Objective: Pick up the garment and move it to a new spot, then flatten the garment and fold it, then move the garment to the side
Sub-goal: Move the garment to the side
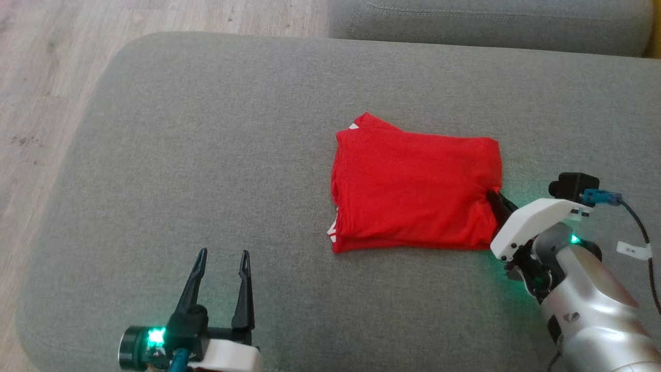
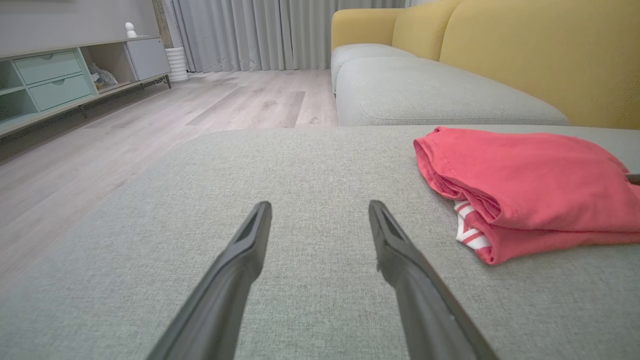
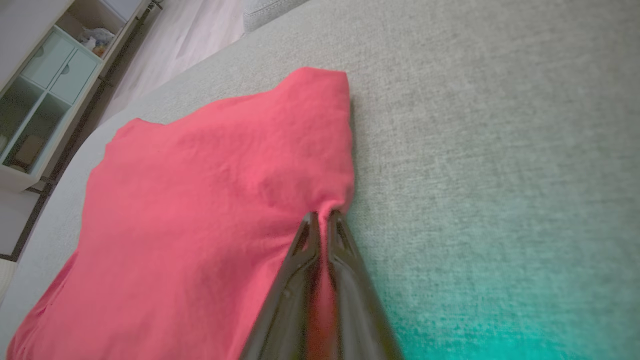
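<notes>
Folded red cloth garment [image 1: 413, 191], with a white-striped layer showing at its left edge, lying as a compact rectangle somewhat right of centre on the broad grey fabric cushion [image 1: 206, 129]; pale wooden floor [image 1: 41, 77] beyond the cushion's left side. The right gripper [image 3: 322, 216] meets the garment at its right-hand edge, towards the near corner; its two long dark fingers are pressed together on a small pucker of red cloth, and the fabric gathers into the tips. The hold sits at the border rather than the middle, probably so that the stacked layers can be drawn along as one bundle. The left gripper [image 1: 223, 253] sits low over bare cushion at the near left, well apart from the garment; its fingers are spread and hold nothing, a position that keeps it clear of the fold. Judged from the neat stack, flattening and folding appear complete, and the step in hand is the final move to the side. A single-point pinch may let the upper layers peel open; a low slide across the cushion would likely preserve the fold better than a high lift.
</notes>
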Motion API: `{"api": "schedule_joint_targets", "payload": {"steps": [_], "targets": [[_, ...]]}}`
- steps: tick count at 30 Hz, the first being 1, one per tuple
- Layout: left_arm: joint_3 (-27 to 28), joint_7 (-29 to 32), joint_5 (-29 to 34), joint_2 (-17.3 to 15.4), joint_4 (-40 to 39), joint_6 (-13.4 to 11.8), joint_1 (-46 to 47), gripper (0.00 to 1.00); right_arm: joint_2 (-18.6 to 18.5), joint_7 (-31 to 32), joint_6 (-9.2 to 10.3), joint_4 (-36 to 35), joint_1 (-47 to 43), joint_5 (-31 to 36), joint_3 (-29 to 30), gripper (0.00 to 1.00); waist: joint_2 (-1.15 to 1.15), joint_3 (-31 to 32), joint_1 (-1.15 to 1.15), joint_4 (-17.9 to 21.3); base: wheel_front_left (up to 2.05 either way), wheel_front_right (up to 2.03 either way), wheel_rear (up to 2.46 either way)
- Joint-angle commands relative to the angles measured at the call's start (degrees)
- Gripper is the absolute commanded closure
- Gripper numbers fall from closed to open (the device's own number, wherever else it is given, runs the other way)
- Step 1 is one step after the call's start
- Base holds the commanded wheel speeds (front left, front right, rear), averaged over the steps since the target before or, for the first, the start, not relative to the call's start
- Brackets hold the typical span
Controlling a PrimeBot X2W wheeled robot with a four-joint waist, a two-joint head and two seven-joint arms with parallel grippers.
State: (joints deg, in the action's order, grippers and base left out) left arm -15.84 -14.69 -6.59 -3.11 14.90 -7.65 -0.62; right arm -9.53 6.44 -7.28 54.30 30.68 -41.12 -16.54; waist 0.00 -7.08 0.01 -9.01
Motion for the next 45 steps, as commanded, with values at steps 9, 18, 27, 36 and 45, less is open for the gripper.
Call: {"api": "schedule_joint_targets", "payload": {"steps": [9,18,27,36,45], "targets": [[1.8,-0.3,-0.5,0.2,-2.7,-0.9,2.5,0.0,-8.2,-3.2,-0.21,-0.7,5.3,-0.3,-4.7,1.0,0.0,-1.9,-0.01,2.7,0.0,0.0,0.0],[2.1,-0.3,0.4,0.2,-3.8,-0.3,5.3,0.0,-21.9,-2.3,-0.21,-2.0,11.0,0.9,-4.9,1.0,0.0,-7.8,-0.01,6.5,0.0,0.0,0.0],[1.3,-0.3,1.1,0.2,-3.9,0.5,9.1,0.0,-32.3,-2.2,-0.21,-3.1,15.0,0.8,-1.6,1.0,0.0,-12.7,-0.01,10.0,0.0,0.0,0.0],[2.4,-0.3,0.4,0.2,-6.5,0.5,10.5,0.0,-38.6,-2.5,-0.21,-0.8,16.8,2.4,3.7,0.0,0.0,-15.1,-0.01,11.1,0.0,0.0,0.0],[3.8,-0.3,-3.6,0.2,-8.8,2.3,9.3,0.0,-32.6,-7.1,-0.21,0.1,12.6,7.3,5.1,0.0,0.0,-8.4,-0.01,9.8,0.0,0.0,0.0]]}}
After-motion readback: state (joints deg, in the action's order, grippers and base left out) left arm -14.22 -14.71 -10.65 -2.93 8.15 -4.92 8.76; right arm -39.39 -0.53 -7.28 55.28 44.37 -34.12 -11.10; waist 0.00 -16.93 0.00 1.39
